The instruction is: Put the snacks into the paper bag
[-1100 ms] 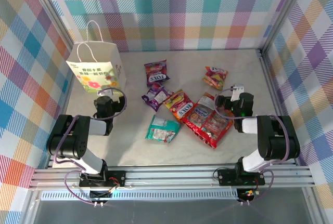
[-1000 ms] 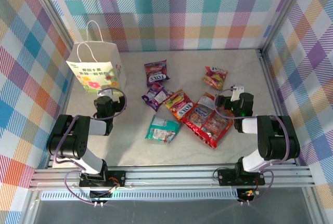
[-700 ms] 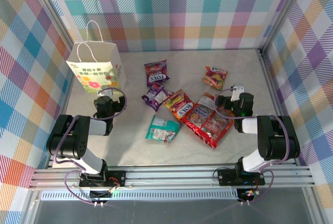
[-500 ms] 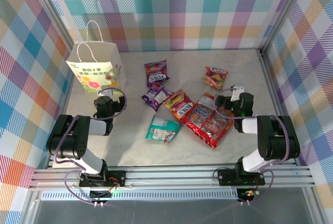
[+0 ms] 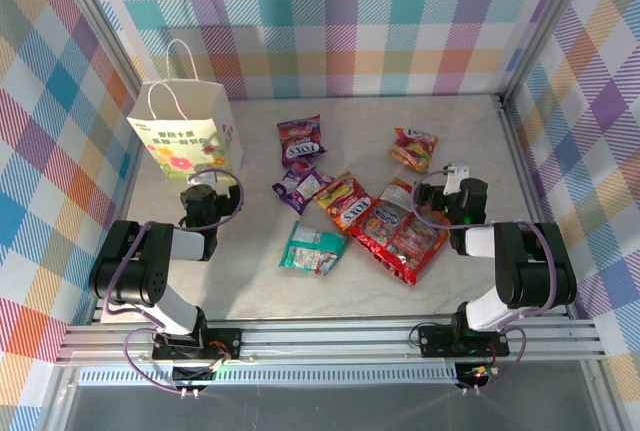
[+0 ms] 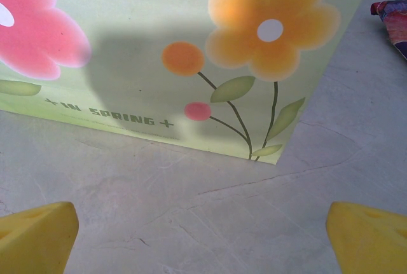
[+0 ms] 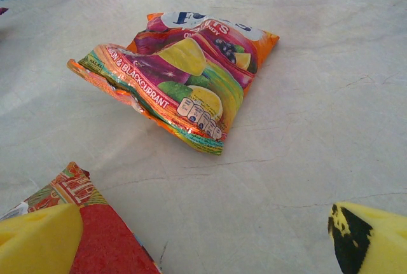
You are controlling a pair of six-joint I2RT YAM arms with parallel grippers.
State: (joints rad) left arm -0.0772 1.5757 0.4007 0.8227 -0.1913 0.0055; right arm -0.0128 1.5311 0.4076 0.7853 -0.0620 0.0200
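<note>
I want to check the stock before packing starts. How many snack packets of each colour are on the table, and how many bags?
Purple packets: 2
Orange-red packet: 1
Large red packet: 1
Teal packet: 1
Small red-yellow packet: 1
Paper bag: 1
Total: 7

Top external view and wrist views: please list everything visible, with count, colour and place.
paper bag: one, white with flower print, far left, standing
far purple packet: one, purple, centre back
near purple packet: one, purple, centre
orange-red packet: one, orange-red, centre
large red packet: one, red, right of centre
teal-green packet: one, teal-green, centre front
small red-yellow packet: one, red-yellow, right back
table: one, pale grey, under all
left gripper: one, yellow fingers, open, facing the paper bag
right gripper: one, yellow fingers, open, facing the small red-yellow packet
</note>
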